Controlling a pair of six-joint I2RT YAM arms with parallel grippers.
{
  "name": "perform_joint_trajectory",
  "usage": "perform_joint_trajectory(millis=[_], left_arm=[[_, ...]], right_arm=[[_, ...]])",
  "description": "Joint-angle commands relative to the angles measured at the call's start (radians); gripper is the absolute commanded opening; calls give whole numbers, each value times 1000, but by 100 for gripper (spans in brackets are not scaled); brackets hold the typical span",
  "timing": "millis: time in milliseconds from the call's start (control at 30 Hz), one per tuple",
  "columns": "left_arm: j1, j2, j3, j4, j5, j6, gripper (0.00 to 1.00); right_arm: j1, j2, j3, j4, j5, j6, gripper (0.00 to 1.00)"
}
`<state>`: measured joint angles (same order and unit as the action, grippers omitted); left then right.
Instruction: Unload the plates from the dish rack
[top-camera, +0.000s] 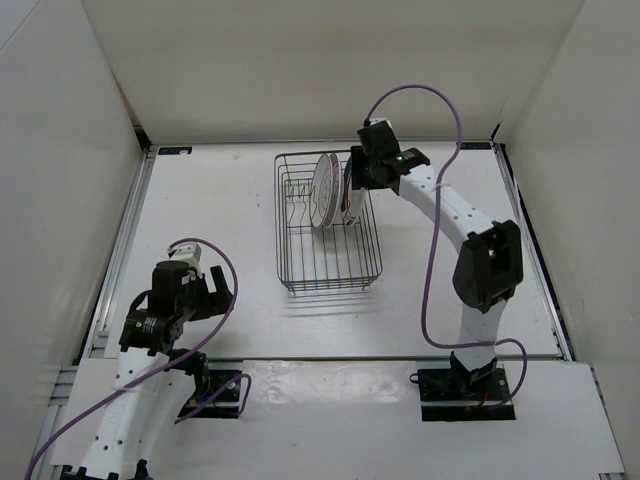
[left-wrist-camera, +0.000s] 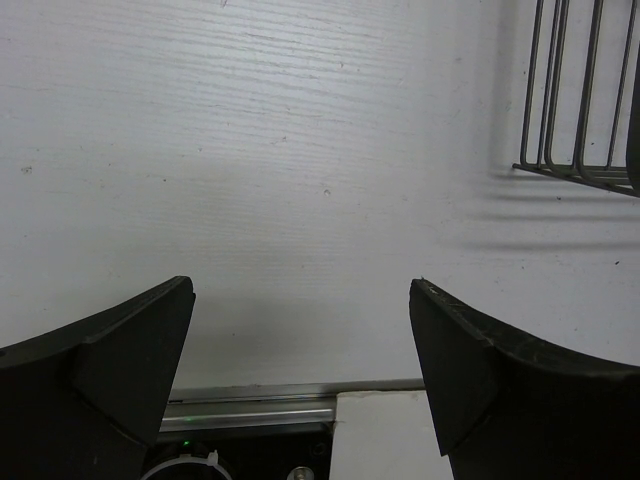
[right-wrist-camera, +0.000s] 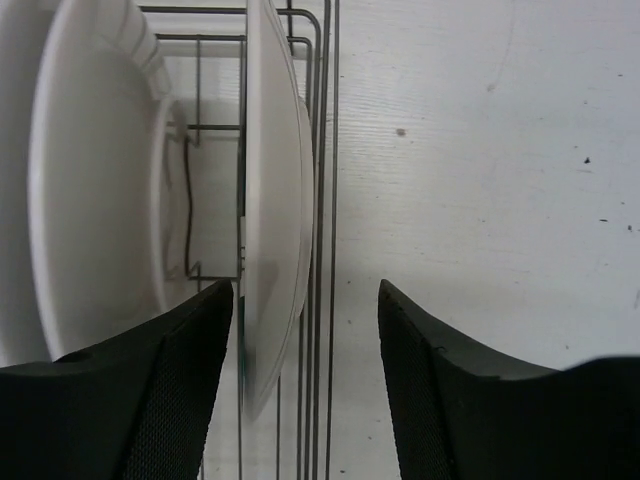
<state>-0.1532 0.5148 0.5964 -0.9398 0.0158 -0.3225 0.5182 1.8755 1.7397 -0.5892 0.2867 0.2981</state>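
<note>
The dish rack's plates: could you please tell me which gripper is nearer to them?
Right. The right gripper straddles one plate's edge at the dish rack; the left gripper hangs over the table, apart from it.

Top view: fixed high behind the near edge of the table (top-camera: 200, 200), looking down over all of it; left wrist view: close over bare table, rack (left-wrist-camera: 575, 176) corner at upper right; right wrist view: tight on plates (right-wrist-camera: 275, 200) by the rack's right wall; rack shared by all three.

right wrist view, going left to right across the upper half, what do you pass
plate → second plate, edge-on → rack wires → table
</note>
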Motion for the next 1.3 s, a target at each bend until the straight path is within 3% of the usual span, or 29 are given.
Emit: perform_joint_trajectory(millis=[0, 133, 467, 733, 967, 1267], left_arm=[[-3, -9, -3, 21, 15, 3, 100], [-5, 4, 0, 19, 22, 3, 100], [-5, 4, -6, 21, 27, 2, 100], [-5, 7, -6, 24, 32, 2, 100], [-5, 2, -6, 25, 32, 2, 100], [-5, 1, -7, 24, 32, 0, 100]], right_arm=[[32, 28, 87, -27, 184, -34, 63], [66, 56, 95, -8, 270, -30, 50], [111, 229, 333, -119, 407, 22, 18], [124, 189, 304, -121, 472, 65, 1], [152, 117, 349, -74, 563, 23, 0], [204, -16, 319, 67, 753, -193, 0]])
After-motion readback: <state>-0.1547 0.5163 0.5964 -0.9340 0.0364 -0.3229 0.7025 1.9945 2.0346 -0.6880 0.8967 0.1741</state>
